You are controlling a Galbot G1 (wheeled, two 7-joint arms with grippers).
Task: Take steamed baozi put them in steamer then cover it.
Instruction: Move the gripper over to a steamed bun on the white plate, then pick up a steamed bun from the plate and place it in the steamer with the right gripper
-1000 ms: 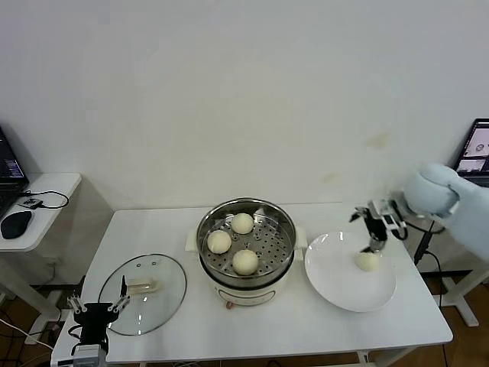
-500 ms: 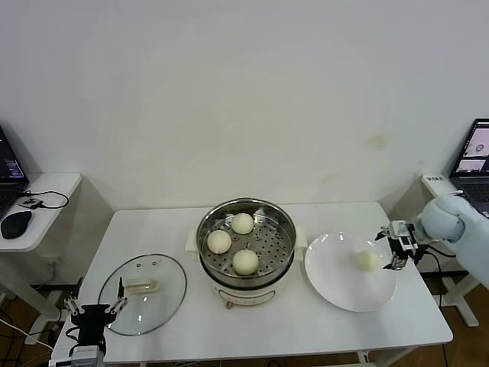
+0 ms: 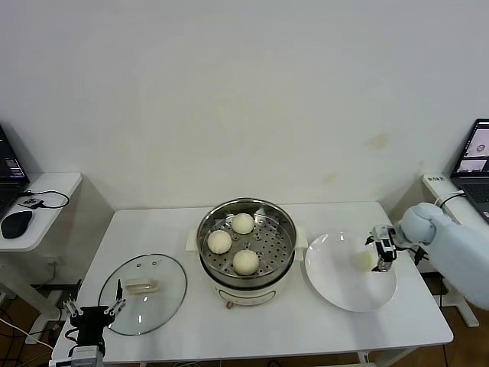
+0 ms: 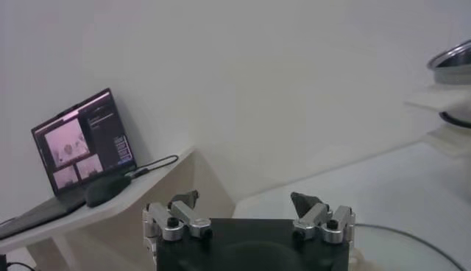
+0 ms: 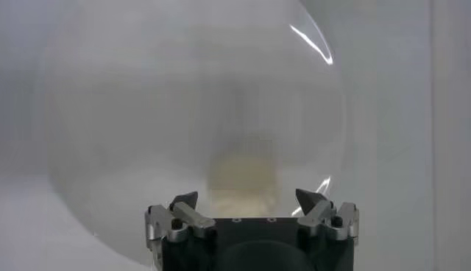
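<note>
The steamer [image 3: 246,247] stands mid-table with three steamed baozi [image 3: 242,223] [image 3: 219,241] [image 3: 245,261] on its perforated tray. One more baozi [image 3: 364,260] [image 5: 244,173] lies on the white plate [image 3: 336,290] [image 5: 147,110]. My right gripper [image 3: 380,252] [image 5: 250,199] is open at the plate's right side, just beside this bun, with the bun straight ahead of its jaws and apart from them. The cover [image 3: 143,293], a glass lid, lies flat on the table to the left of the steamer. My left gripper [image 3: 93,309] [image 4: 246,200] waits open and empty at the table's front left corner.
A side desk on the left holds a laptop [image 4: 81,140] and a mouse [image 3: 15,223]. Another laptop [image 3: 477,153] stands at the far right. The steamer's edge [image 4: 452,62] shows far off in the left wrist view. The wall runs behind the table.
My right gripper swung from above the plate's back out to the right, then came in low beside the bun on the plate. The left arm has barely moved.
</note>
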